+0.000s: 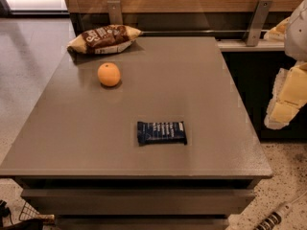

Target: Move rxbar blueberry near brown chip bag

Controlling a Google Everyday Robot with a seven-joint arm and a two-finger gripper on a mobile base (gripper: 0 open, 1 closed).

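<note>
Rxbar blueberry [161, 132]: lay flat near the front middle of the table [201, 80]; I couldn't read its white lettering.
Brown chip bag [103, 38]: far-left corner, white writing illegible to me.
Orange [109, 74]: near the bag, well apart from the bar.
Gripper [284, 104]: beyond the table's right edge; released.

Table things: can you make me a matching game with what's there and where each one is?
Things:
1. rxbar blueberry
2. brown chip bag
3. orange
4. claw

Places:
A. far left corner of the table
B. off the table, at the right edge of the view
C. near the front edge, about the middle
D. on the left side, just in front of the bag

Pairs: 1-C, 2-A, 3-D, 4-B.
</note>
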